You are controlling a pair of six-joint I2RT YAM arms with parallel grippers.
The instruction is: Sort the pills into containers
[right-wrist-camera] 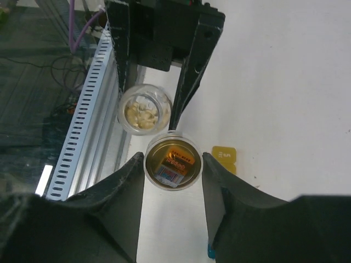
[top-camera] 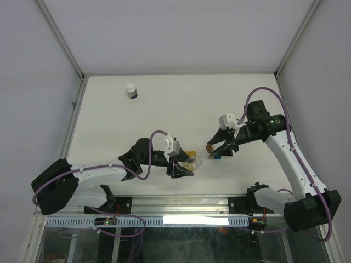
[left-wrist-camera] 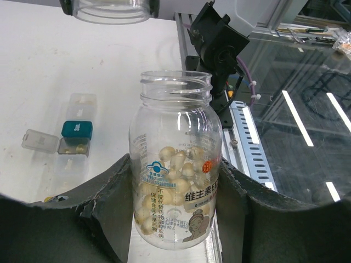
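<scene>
Two open vessels are held close together near the front edge of the white worktop (top-camera: 164, 109).
A clear bottle (left-wrist-camera: 175, 164), partly filled with pale pills (left-wrist-camera: 174, 160), is clamped between the left fingers (left-wrist-camera: 109, 208); an amber vial (right-wrist-camera: 171, 163) is gripped between the right fingers (right-wrist-camera: 118, 203), its rim seen right beside the bottle's mouth. The yellow compartment (right-wrist-camera: 224, 156) is laid on the worktop just beside the vial, and the teal compartment (left-wrist-camera: 77, 129), joined to a clear section (left-wrist-camera: 39, 141), is found near it. A white bottle (top-camera: 131, 89) with a dark band is stood well apart, towards the far left corner.
</scene>
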